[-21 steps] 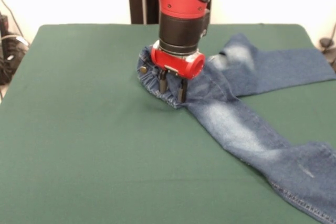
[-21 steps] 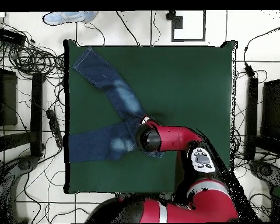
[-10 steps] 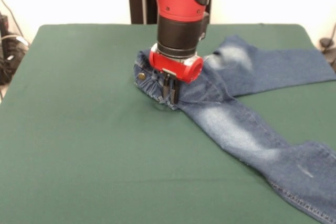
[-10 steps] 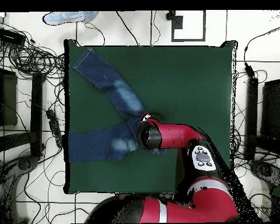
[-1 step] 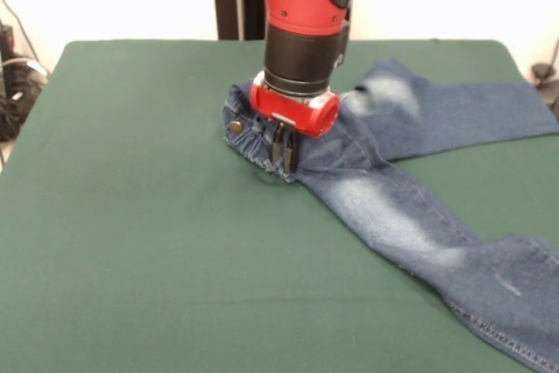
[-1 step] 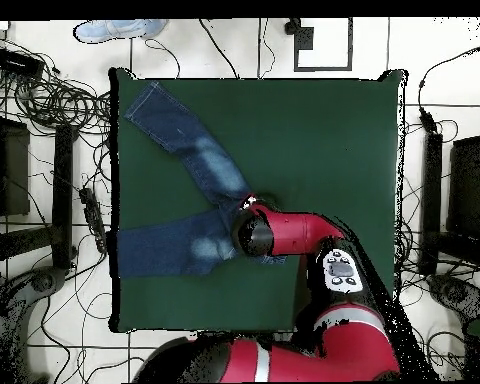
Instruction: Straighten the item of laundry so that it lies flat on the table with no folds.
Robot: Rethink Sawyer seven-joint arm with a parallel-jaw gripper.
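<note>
The tool is pinching the jeans at the gathered waistband, its fingers closed tight on the denim beside the brass button; the waistband is bunching up near the middle of the green tabletop — one leg is running off toward three o'clock, the other toward five o'clock, both lying fairly flat and reaching the tabletop's edge.

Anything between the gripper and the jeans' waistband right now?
Nothing: in the front view the gripper is shut on the gathered waistband of the jeans, with no gap. In the overhead view the arm hides that spot.
</note>
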